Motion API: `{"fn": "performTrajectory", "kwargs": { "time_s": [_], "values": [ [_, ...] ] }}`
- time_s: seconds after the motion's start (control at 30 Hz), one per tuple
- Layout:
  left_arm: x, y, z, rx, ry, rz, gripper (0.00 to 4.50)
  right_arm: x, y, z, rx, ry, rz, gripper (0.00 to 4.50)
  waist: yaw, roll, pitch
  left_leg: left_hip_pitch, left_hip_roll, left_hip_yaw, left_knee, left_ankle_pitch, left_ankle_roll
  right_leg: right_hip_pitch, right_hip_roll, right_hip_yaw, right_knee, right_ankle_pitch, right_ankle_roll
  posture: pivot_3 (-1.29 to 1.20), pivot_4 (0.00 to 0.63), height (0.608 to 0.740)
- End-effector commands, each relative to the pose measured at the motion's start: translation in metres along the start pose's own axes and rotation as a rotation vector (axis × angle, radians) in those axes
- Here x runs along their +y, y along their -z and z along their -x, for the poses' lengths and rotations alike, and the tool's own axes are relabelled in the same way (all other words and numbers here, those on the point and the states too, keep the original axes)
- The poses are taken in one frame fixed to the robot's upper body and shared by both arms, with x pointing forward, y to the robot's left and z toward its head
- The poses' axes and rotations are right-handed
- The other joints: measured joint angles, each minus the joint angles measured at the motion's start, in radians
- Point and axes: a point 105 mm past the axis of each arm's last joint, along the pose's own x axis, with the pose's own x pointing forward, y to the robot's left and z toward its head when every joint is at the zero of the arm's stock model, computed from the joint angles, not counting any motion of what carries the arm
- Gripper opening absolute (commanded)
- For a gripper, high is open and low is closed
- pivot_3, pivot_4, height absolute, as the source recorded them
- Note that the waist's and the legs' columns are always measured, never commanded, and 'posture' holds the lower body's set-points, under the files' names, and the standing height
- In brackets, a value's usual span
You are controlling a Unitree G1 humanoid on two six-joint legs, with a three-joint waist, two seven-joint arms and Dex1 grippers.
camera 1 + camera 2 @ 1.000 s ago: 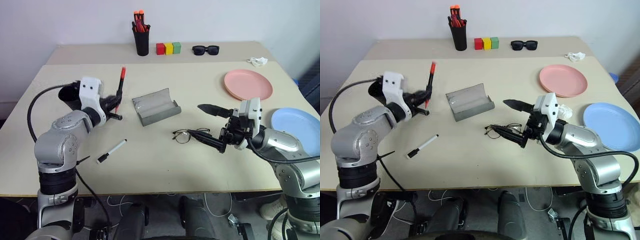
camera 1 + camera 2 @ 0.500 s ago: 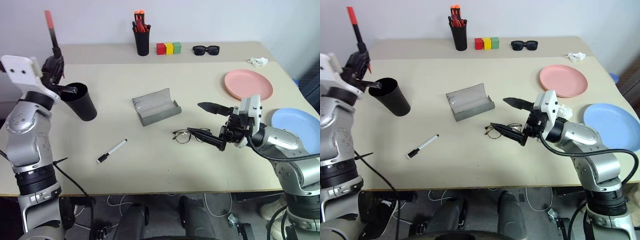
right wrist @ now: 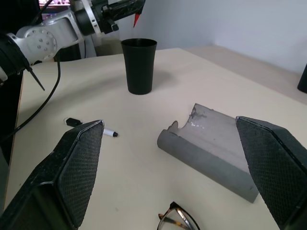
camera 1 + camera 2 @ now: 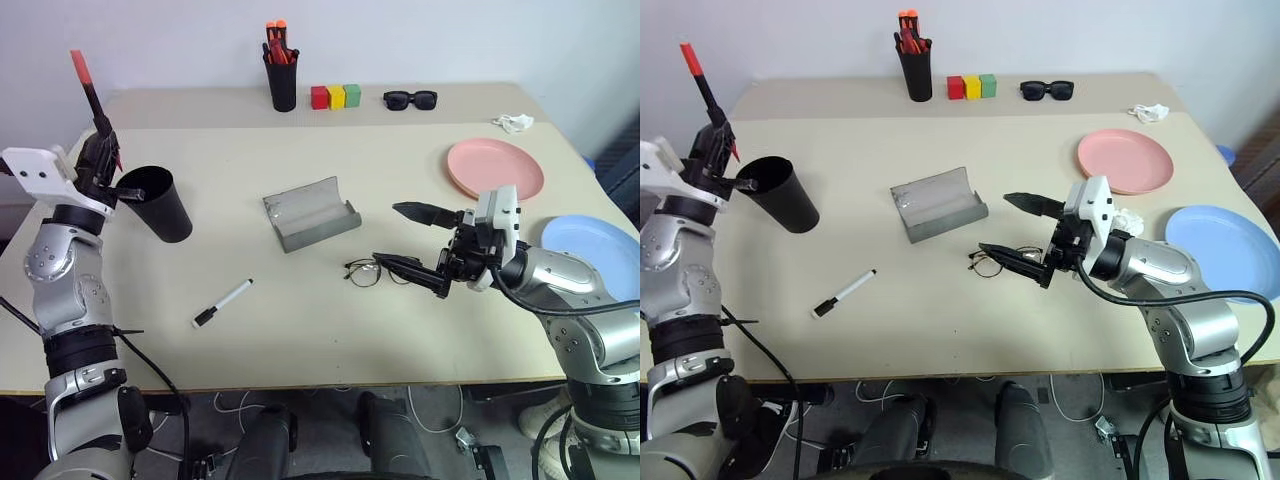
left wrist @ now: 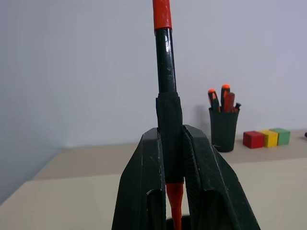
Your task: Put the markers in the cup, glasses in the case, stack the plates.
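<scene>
My left gripper [image 4: 102, 150] is shut on the red marker [image 4: 88, 90]. It holds the marker upright, just left of and above the rim of the black cup [image 4: 160, 205]. In the left wrist view the marker [image 5: 164, 62] rises from between the shut fingers [image 5: 144, 182]. The white marker [image 4: 223, 302] lies on the table in front of the cup. The grey case [image 4: 310, 213] lies open at the centre. The glasses [image 4: 365, 271] rest on the table right in front of my open right gripper [image 4: 388, 233]. The pink plate [image 4: 496, 168] and the blue plate [image 4: 590, 250] lie apart on the right.
At the back stand a taller black cup of orange-red pens [image 4: 282, 75], three coloured blocks [image 4: 336, 96] and black sunglasses [image 4: 411, 99]. A crumpled white scrap [image 4: 515, 123] lies at the back right. A black cable hangs along my left arm.
My left arm swung left from beside the case to the cup, uncovering it and lifting the red marker upright. In the last half second it dipped slightly. The right arm kept still.
</scene>
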Motion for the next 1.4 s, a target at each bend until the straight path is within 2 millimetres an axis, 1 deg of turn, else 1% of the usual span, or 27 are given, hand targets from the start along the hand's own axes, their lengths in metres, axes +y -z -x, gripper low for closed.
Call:
{"fn": "performTrajectory", "kwargs": {
  "time_s": [0.03,0.13,0.2,0.23,0.33,0.37,0.4,0.43,0.57,0.63,0.7,0.73,0.8,0.9,0.97,1.0,1.03,1.07,1.13,1.17,1.27,1.33,1.4],
  "values": [
    [0.004,-0.006,-0.001,-0.042,-0.011,-0.019,0.03,0.002,-0.011,0.002,-0.019,-0.002,0.043,4.5,0.0,0.0,0.0,0.0,0.0,0.0,0.0,0.0,0.0,0.0,0.0,0.0,0.0,0.0,0.0,0.0,0.15,0.74],
    [-0.002,-0.001,-0.003,-0.036,0.008,-0.007,0.03,0.001,-0.012,0.001,-0.02,0.004,0.047,4.5,0.0,0.0,0.0,0.0,0.0,0.0,0.0,0.0,0.0,0.0,0.0,0.0,0.0,0.0,0.0,0.0,0.15,0.74],
    [-0.007,-0.002,-0.004,-0.038,0.029,-0.01,0.98,0.002,-0.012,0.001,-0.021,0.005,0.049,4.5,0.002,0.0,0.0,0.0,0.0,0.0,0.0,0.0,0.0,0.0,0.0,0.0,0.0,0.0,0.0,0.0,0.15,0.74],
    [-0.007,-0.002,-0.004,-0.041,0.026,-0.005,1.38,0.001,-0.012,0.001,-0.021,0.007,0.05,4.5,0.002,0.0,0.0,0.0,0.0,0.0,0.0,0.0,0.0,0.0,0.0,0.0,0.0,0.0,0.0,0.0,0.15,0.74],
    [-0.007,-0.003,-0.004,-0.044,0.027,-0.005,2.85,0.002,-0.012,0.001,-0.02,0.008,0.05,4.5,0.0,0.0,0.0,0.0,0.0,0.0,0.0,0.0,0.0,0.0,0.0,0.0,0.0,0.0,0.0,0.0,0.15,0.74],
    [-0.008,-0.003,-0.004,-0.045,0.03,-0.006,3.41,0.002,-0.012,0.001,-0.021,0.008,0.05,4.5,0.0,0.0,0.0,0.0,0.0,0.0,0.0,0.0,0.0,0.0,0.0,0.0,0.0,0.0,0.0,0.0,0.15,0.74],
    [-0.008,-0.004,-0.004,-0.047,0.034,-0.006,3.86,0.001,-0.011,0.001,-0.021,0.008,0.05,4.5,-0.001,0.0,0.0,0.0,0.0,0.0,0.0,0.0,0.0,0.0,0.0,0.0,0.0,0.0,0.0,0.0,0.15,0.74],
    [-0.008,-0.005,-0.004,-0.05,0.036,-0.006,4.42,0.001,-0.011,0.001,-0.022,0.009,0.05,4.5,-0.001,0.0,0.0,0.0,0.0,0.0,0.0,0.0,0.0,0.0,0.0,0.0,0.0,0.0,0.0,0.0,0.15,0.74],
    [-0.01,-0.008,-0.004,-0.046,0.051,0.0,4.47,0.0,-0.011,0.001,-0.022,0.01,0.053,4.5,-0.001,0.0,0.0,0.0,0.0,0.0,0.0,0.0,0.0,0.0,0.0,0.0,0.0,0.0,0.0,0.0,0.15,0.74],
    [-0.017,-0.007,-0.003,-0.011,0.085,0.002,4.47,0.0,-0.011,0.001,-0.023,0.009,0.054,4.5,0.0,0.0,0.0,0.0,0.0,0.0,0.0,0.0,0.0,0.0,0.0,0.0,0.0,0.0,0.0,0.0,0.15,0.74],
    [-0.033,-0.009,-0.001,0.029,0.175,0.095,4.47,0.0,-0.011,0.001,-0.024,0.01,0.053,4.5,-0.001,0.0,0.0,0.0,0.0,0.0,0.0,0.0,0.0,0.0,0.0,0.0,0.0,0.0,0.0,0.0,0.15,0.74],
    [-0.045,-0.011,0.002,0.055,0.247,0.146,4.47,-0.001,-0.01,0.001,-0.024,0.01,0.053,4.5,-0.001,0.0,0.0,0.0,0.0,0.0,0.0,0.0,0.0,0.0,0.0,0.0,0.0,0.0,0.0,0.0,0.15,0.74],
    [-0.07,-0.026,0.009,0.092,0.419,0.243,4.47,-0.002,-0.01,0.001,-0.024,0.011,0.051,4.5,-0.003,0.0,0.0,0.0,0.0,0.0,0.0,0.0,0.0,0.0,0.0,0.0,0.0,0.0,0.0,0.0,0.15,0.74],
    [-0.091,-0.043,0.021,0.184,0.603,0.353,4.47,-0.001,-0.008,0.002,-0.025,0.008,0.048,4.5,-0.004,0.0,0.0,0.0,0.0,0.0,0.0,0.0,0.0,-0.001,0.0,0.0,0.001,0.0,0.0,0.0,0.15,0.74],
    [-0.109,-0.046,0.039,0.342,0.78,0.401,4.47,0.001,-0.008,0.002,-0.028,-0.008,0.039,4.5,-0.007,0.0,0.0,0.0,0.001,-0.001,0.0,0.0,0.0,-0.001,0.001,0.0,0.002,0.0,0.0,0.0,0.15,0.74],
    [-0.115,-0.045,0.047,0.412,0.836,0.417,4.47,0.002,-0.008,0.002,-0.029,-0.02,0.033,4.5,-0.007,0.0,0.0,0.0,0.001,0.0,0.0,0.0,0.0,-0.001,0.001,0.0,0.002,0.0,0.0,0.0,0.15,0.74],
    [-0.118,-0.041,0.057,0.509,0.879,0.417,4.47,0.005,-0.007,0.003,-0.026,-0.035,0.03,4.5,-0.008,0.001,0.0,0.0,0.001,0.0,0.0,0.0,0.001,-0.001,0.001,0.0,0.002,-0.001,0.0,0.0,0.15,0.74],
    [-0.118,-0.032,0.066,0.612,0.892,0.397,4.47,0.008,-0.006,0.005,-0.017,-0.053,0.024,4.5,-0.009,0.001,0.0,0.001,0.001,0.0,-0.001,-0.001,0.001,-0.001,0.001,0.0,0.002,-0.001,0.0,0.0,0.15,0.74],
    [-0.11,-0.013,0.077,0.748,0.855,0.365,4.47,0.015,-0.003,0.009,0.002,-0.084,0.017,4.5,-0.009,0.002,0.0,0.001,0.001,0.0,-0.001,-0.001,0.001,-0.001,0.001,0.0,0.002,-0.001,0.0,0.0,0.15,0.74],
    [-0.106,-0.006,0.084,0.79,0.857,0.332,4.47,0.017,-0.002,0.01,0.007,-0.092,0.011,4.5,-0.008,0.002,0.001,0.001,0.001,0.0,-0.001,-0.001,0.001,-0.001,0.001,0.0,0.002,-0.001,0.0,0.0,0.15,0.74],
    [-0.102,0.002,0.102,0.906,0.9,0.287,4.47,0.018,-0.002,0.012,0.008,-0.084,0.007,4.5,-0.007,0.001,0.001,0.0,0.001,0.0,-0.001,-0.001,0.001,-0.001,0.001,0.0,0.001,-0.003,-0.003,0.0,0.15,0.74],
    [-0.096,0.015,0.103,0.945,0.876,0.169,4.47,0.019,-0.002,0.012,0.007,-0.08,0.006,4.5,-0.005,0.001,0.001,0.0,0.001,0.0,-0.001,-0.001,0.001,-0.001,0.001,0.0,0.001,-0.003,-0.004,0.0,0.15,0.74],
    [-0.096,0.022,0.103,0.955,0.878,0.109,4.47,0.019,-0.002,0.012,0.006,-0.073,0.006,4.5,-0.001,0.001,0.001,0.0,0.001,0.0,-0.001,-0.001,0.001,-0.001,0.001,0.0,0.001,-0.003,-0.004,0.0,0.15,0.74]
  ]
}}
